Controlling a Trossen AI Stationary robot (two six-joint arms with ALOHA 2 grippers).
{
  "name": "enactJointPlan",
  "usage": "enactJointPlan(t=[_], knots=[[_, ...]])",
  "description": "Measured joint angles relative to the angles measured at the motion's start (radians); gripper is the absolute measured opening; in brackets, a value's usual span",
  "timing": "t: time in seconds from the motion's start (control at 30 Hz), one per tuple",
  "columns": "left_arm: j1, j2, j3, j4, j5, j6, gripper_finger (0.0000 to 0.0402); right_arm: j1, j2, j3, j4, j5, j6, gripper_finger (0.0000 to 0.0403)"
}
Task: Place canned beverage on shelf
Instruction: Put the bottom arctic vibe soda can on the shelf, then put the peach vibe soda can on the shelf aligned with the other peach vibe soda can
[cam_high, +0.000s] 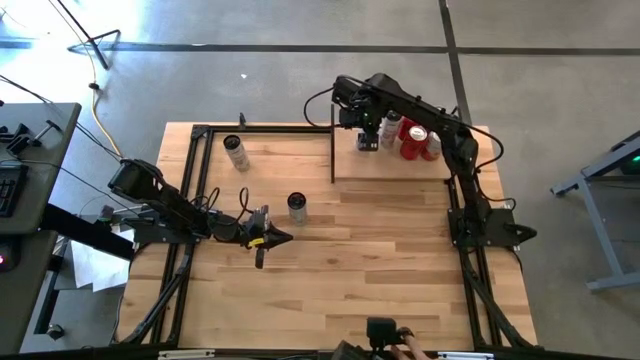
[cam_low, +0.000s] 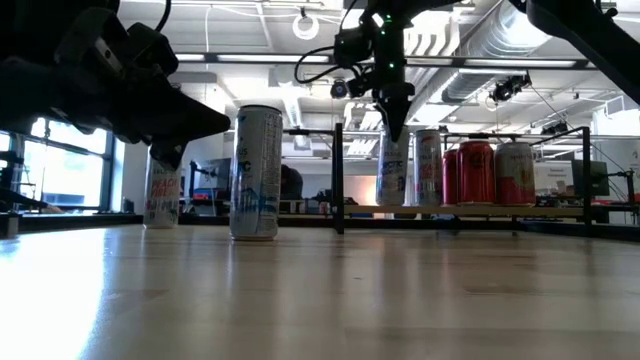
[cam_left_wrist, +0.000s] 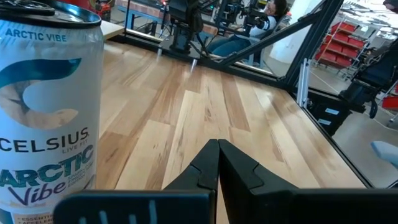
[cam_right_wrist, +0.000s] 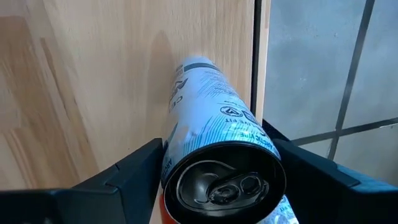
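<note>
Right wrist view shows the right pincer (cam_right_wrist: 217, 180) spread apart astride the upright can (cam_right_wrist: 211, 118) on the shelf (cam_right_wrist: 93, 74), straight beneath it.

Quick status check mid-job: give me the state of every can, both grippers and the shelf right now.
Right gripper: over the shelf, fingers either side of a white can, not clamped.
White can between the fingers: upright on the shelf.
Two red cans: upright on the shelf, side by side.
Shelf: carrying several cans.
Middle table can: upright, untouched.
Far table can: upright.
Left gripper: shut, empty, beside the middle table can.
</note>
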Motion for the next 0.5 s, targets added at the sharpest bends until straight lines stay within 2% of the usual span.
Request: enactJointPlan(t=[0.37, 0.5], knots=[[-0.004, 0.0, 0.0, 0.0, 0.003, -0.008, 0.0, -0.004, 0.001, 0.154, -0.003, -0.042, 0.054, 0.0284], [-0.004, 0.0, 0.0, 0.0, 0.002, -0.008, 0.0, -0.002, -0.006, 0.163, -0.006, 0.007, 0.064, 0.0284]])
